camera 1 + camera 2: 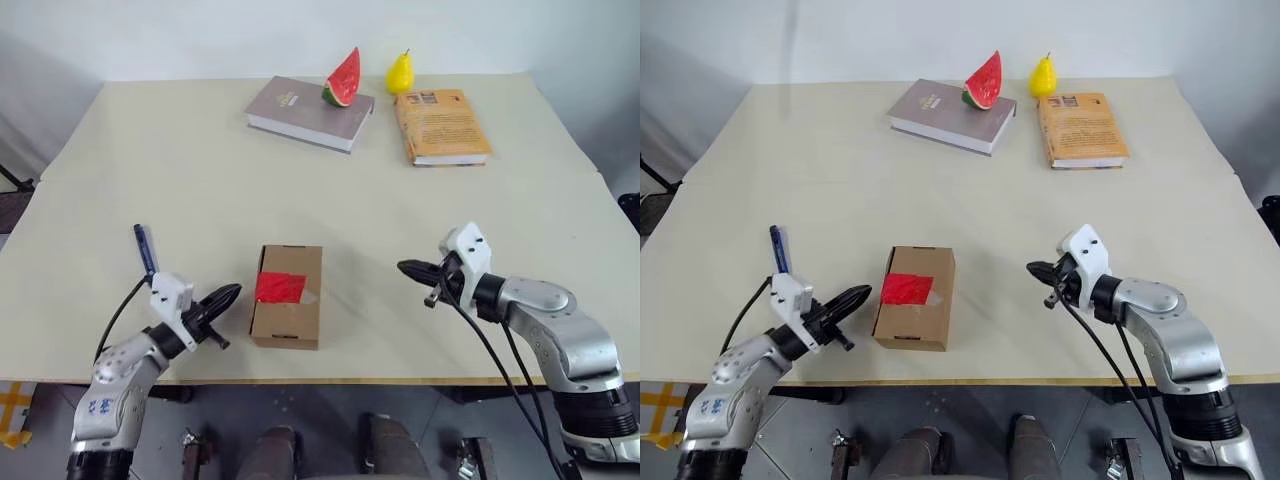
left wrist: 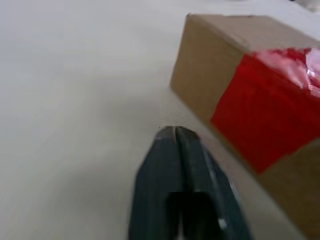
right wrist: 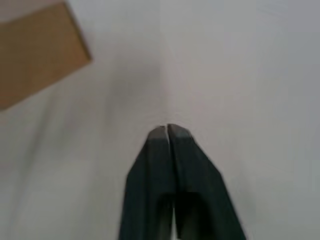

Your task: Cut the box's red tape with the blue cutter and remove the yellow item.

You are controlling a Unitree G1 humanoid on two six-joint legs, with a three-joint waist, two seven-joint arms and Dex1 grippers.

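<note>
We stand at a pale beige table [image 1: 200, 190] against a white wall [image 1: 200, 30]; dark floor shows under its near edge. The box [image 1: 288, 295] lies near that edge, closed, red tape [image 1: 279, 288] across its top. The cutter [image 1: 146, 250] lies to its left. Our left gripper [image 1: 232, 293] is clenched empty just beside the box; our right gripper [image 1: 405, 268], also clenched empty, hovers well apart.

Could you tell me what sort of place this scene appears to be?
Probably a lab or test room set up for robot trials, not a home. A plain pale table stands against bare white walls, and staged props sit on it: a taped box, two books, a toy watermelon slice and a pear.
</note>
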